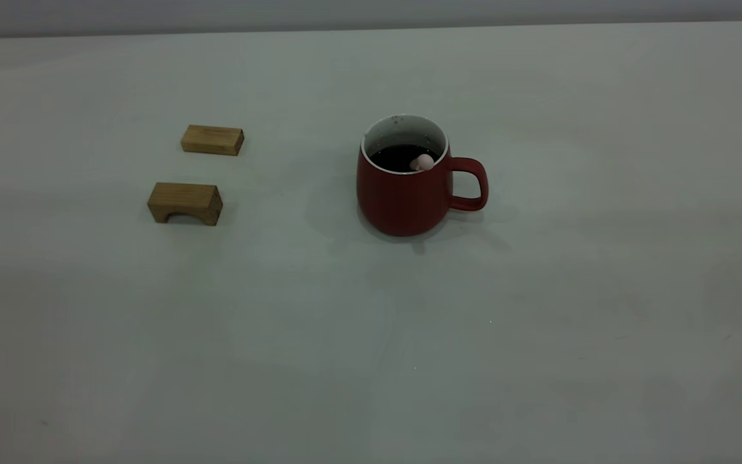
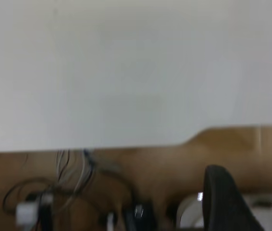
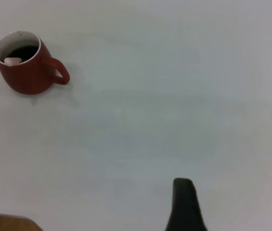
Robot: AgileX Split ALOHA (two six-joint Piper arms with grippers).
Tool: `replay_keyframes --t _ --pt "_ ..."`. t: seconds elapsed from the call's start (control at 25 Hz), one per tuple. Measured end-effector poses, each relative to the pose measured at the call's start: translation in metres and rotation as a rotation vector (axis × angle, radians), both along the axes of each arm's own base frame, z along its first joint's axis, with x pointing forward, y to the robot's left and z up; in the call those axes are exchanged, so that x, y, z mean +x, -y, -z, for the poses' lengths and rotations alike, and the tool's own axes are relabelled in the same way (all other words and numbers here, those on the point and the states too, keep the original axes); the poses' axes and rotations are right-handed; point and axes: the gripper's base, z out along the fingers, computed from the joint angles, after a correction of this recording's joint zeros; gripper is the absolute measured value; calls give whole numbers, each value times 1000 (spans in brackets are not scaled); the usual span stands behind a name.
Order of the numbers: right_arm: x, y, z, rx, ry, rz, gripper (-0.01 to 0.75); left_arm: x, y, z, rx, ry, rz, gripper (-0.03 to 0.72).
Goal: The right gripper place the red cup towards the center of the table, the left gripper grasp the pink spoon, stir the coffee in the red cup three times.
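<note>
Bare table (image 1: 371, 361) is lying nearest us; we are seeing the pink spoon (image 1: 421, 162) resting in the red cup (image 1: 403, 193), apparently left after stirring; our left gripper is partly open, the right one mostly open.

Exterior view looks down on the table (image 1: 538, 361); both wrist views share it.

In the exterior view we see dim, even light on the table (image 1: 371, 361), which darkens toward the near corners. The red cup (image 1: 403, 193) casts a soft, faint shadow to its front and left (no hard edge anywhere). The left wrist view is bright but blurred throughout. We find the right wrist view brighter, fairly sharp, without glare.
</note>
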Motion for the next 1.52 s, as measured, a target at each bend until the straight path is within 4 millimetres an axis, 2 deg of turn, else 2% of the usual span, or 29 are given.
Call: replay_keyframes --t 0.24,0.6,1.52 --pt "0 0 0 0 0 0 585 -27 -3 5 -2 174 -56 342" --pt "0 0 0 0 0 0 585 -47 -2 6 -6 317 -39 342" --pt "0 0 0 1 0 -1 585 -48 -2 6 -5 322 -38 342"
